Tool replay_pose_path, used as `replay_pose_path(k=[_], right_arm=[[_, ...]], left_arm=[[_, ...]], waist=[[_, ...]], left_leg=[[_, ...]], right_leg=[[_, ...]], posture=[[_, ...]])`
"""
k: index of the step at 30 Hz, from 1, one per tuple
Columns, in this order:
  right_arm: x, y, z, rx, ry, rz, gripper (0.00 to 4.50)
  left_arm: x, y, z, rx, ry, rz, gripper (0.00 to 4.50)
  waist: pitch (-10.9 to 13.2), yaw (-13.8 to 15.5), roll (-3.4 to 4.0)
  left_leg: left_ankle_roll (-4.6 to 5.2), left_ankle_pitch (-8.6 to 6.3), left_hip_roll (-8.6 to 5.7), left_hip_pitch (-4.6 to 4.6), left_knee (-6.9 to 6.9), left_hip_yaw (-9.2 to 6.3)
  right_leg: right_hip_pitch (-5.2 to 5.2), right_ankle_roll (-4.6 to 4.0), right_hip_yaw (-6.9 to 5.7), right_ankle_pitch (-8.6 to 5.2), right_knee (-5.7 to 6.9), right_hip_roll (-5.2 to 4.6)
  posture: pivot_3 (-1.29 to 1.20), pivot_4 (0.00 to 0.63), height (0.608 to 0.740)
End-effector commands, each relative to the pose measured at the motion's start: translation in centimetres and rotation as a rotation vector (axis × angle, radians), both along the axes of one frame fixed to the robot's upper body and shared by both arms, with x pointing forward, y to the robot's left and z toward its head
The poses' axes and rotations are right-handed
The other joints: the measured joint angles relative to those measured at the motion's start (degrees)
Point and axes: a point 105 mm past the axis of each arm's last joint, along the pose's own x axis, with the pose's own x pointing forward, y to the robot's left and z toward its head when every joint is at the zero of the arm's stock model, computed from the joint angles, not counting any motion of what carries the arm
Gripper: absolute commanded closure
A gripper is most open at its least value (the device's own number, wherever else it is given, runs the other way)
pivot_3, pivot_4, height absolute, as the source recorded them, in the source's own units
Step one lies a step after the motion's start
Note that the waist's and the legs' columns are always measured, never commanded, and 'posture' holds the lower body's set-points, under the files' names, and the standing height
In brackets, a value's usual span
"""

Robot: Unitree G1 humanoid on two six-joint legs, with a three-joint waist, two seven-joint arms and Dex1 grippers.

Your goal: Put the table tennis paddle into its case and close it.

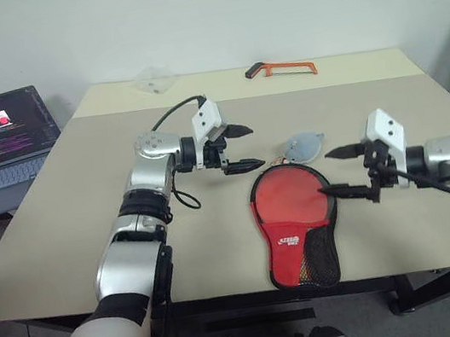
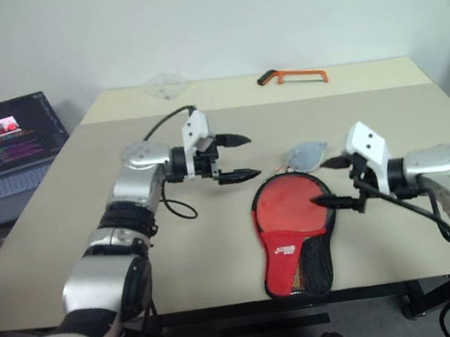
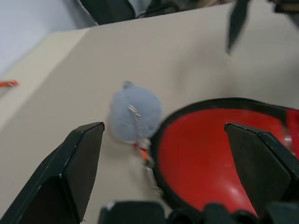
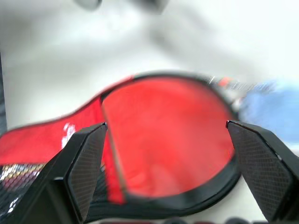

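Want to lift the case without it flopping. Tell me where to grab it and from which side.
Judging by its pose, take the case at its narrow mesh-pocket end nearest the robot. It lies flat, red face up, so come from above and pinch across the neck. The right tool hovers open over the round end, the left tool open beside it.

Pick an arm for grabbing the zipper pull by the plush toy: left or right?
Left, probably. The left gripper, jaws open, hovers just left of the case top, where the pull chain meets the plush toy. The right gripper hangs at the case's right edge.
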Motion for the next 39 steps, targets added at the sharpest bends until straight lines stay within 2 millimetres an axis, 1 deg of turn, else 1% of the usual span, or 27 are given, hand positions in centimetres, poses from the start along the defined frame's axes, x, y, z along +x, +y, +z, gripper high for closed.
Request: replay_pose_path(k=[1, 3, 4, 6, 9, 11, 13, 16, 19, 21, 23, 26, 30, 33, 36, 39], right_arm=[[2.6, -1.9, 3.0, -0.056, -0.151, -0.075, 0.0], [4.2, -2.5, 3.1, -0.133, -0.192, -0.095, 0.0], [5.2, -2.7, 2.9, -0.193, -0.22, -0.104, 0.0], [7.7, -3.0, 2.6, -0.329, -0.289, -0.127, 0.0], [10.1, -2.6, 2.4, -0.453, -0.356, -0.127, 0.0], [11.2, -2.1, 1.8, -0.546, -0.391, -0.099, 0.0], [11.6, -1.7, 1.2, -0.596, -0.395, -0.054, 0.0], [11.6, -0.4, 0.5, -0.64, -0.395, 0.041, 0.0], [11.5, 0.5, 0.3, -0.675, -0.399, 0.114, 0.0], [11.5, 0.7, 0.1, -0.704, -0.395, 0.133, 0.0], [11.7, 0.6, -0.3, -0.754, -0.398, 0.148, 0.0], [11.7, 1.1, -1.1, -0.781, -0.401, 0.17, 0.0], [12.2, 1.9, -2.3, -0.864, -0.446, 0.189, 0.0], [13.0, 2.7, -2.7, -0.911, -0.505, 0.147, 0.0], [13.6, 3.6, -2.8, -0.898, -0.539, 0.107, 0.0], [14.0, 4.0, -3.3, -0.928, -0.564, 0.081, 0.0]], left_arm=[[-1.8, -2.0, -0.6, -0.041, 0.03, -0.047, 0.02], [-2.8, -3.0, -1.7, -0.055, 0.068, -0.05, 0.02], [-3.1, -3.6, -2.3, -0.065, 0.09, -0.043, 0.02], [-4.0, -5.2, -4.2, -0.08, 0.156, -0.014, 0.02], [-5.3, -6.4, -6.2, -0.047, 0.196, 0.012, 0.02], [-5.9, -6.6, -7.3, -0.014, 0.206, 0.041, 0.02], [-6.3, -6.6, -8.1, 0.013, 0.206, 0.069, 0.02], [-6.5, -6.2, -8.3, 0.001, 0.225, 0.117, 0.02], [-6.4, -5.6, -8.5, 0.001, 0.229, 0.175, 0.02], [-6.2, -5.3, -8.7, 0.0, 0.231, 0.216, 0.02], [-5.8, -5.1, -8.7, -0.007, 0.232, 0.255, 0.02], [-5.5, -4.8, -8.5, -0.015, 0.23, 0.292, 0.02], [-5.2, -4.7, -8.7, -0.003, 0.222, 0.317, 0.02], [-4.9, -4.7, -9.2, 0.03, 0.212, 0.343, 0.02], [-4.3, -5.5, -9.7, 0.023, 0.23, 0.377, 0.02], [-3.5, -6.1, -10.6, 0.019, 0.274, 0.434, 0.02]], waist=[[0.0, 0.1, 0.02], [0.0, 0.0, 0.11], [0.1, 0.1, 0.11], [0.1, 0.1, 0.11], [0.1, -0.1, 0.15], [0.2, -0.4, 0.27], [0.2, -0.4, 0.33], [0.2, -0.5, 0.4], [0.3, -0.6, 0.5], [0.3, -0.7, 0.53], [0.3, -0.7, 0.53], [0.3, -0.7, 0.53], [0.3, -0.8, 0.54], [0.3, -0.8, 0.55], [0.3, -0.8, 0.55], [0.3, -0.8, 0.55]], left_leg=[[0.0, 0.0, -0.01, 0.0, 0.01, 0.0], [0.0, 0.0, 0.0, 0.02, 0.06, 0.07], [0.0, 0.0, 0.0, 0.02, 0.06, 0.09], [0.01, 0.01, 0.01, 0.01, 0.09, 0.06], [0.01, 0.01, 0.01, 0.02, 0.09, 0.07], [0.01, 0.01, 0.02, 0.03, 0.05, 0.1], [0.01, 0.01, 0.01, 0.03, 0.0, 0.09], [0.01, 0.0, 0.01, 0.04, -0.04, 0.09], [0.01, 0.01, 0.0, 0.04, -0.04, 0.09], [0.01, 0.01, -0.01, 0.05, -0.03, 0.08], [0.01, 0.01, -0.01, 0.06, -0.01, 0.06], [0.01, 0.01, -0.01, 0.07, 0.0, 0.07], [0.0, 0.01, 0.0, 0.1, 0.0, 0.07], [0.0, 0.01, 0.0, 0.11, 0.0, 0.08], [0.0, 0.02, -0.01, 0.11, 0.0, 0.07], [0.0, 0.02, -0.02, 0.13, 0.03, 0.07]], right_leg=[[0.0, 0.0, -0.01, 0.01, 0.01, -0.02], [0.01, 0.02, 0.04, 0.02, 0.01, -0.03], [0.0, 0.02, 0.05, 0.02, 0.01, -0.03], [-0.01, 0.02, 0.03, 0.02, 0.02, -0.01], [-0.03, 0.02, 0.05, 0.03, 0.03, 0.0], [-0.05, -0.04, 0.1, 0.06, 0.04, 0.02], [-0.05, -0.1, 0.1, 0.08, 0.04, 0.02], [-0.05, -0.15, 0.09, 0.1, 0.04, 0.02], [-0.04, -0.15, 0.09, 0.11, 0.04, -0.01], [-0.03, -0.15, 0.08, 0.11, 0.07, -0.01], [-0.01, -0.15, 0.07, 0.11, 0.08, -0.01], [0.0, -0.15, 0.07, 0.12, 0.07, -0.02], [0.0, -0.16, 0.08, 0.12, 0.1, -0.01], [0.0, -0.16, 0.08, 0.12, 0.1, -0.01], [0.0, -0.16, 0.08, 0.12, 0.13, -0.02], [0.04, -0.15, 0.08, 0.13, 0.14, -0.02]], posture=[[0.0, 0.15, 0.74], [0.0, 0.15, 0.74], [0.0, 0.15, 0.74], [0.0, 0.15, 0.74], [0.0, 0.15, 0.74], [0.0, 0.15, 0.74], [0.0, 0.15, 0.74], [0.0, 0.15, 0.74], [0.0, 0.15, 0.74], [0.0, 0.15, 0.74], [0.0, 0.15, 0.74], [0.0, 0.15, 0.74], [0.0, 0.15, 0.74], [0.0, 0.15, 0.74], [0.0, 0.15, 0.74], [0.0, 0.15, 0.74]])
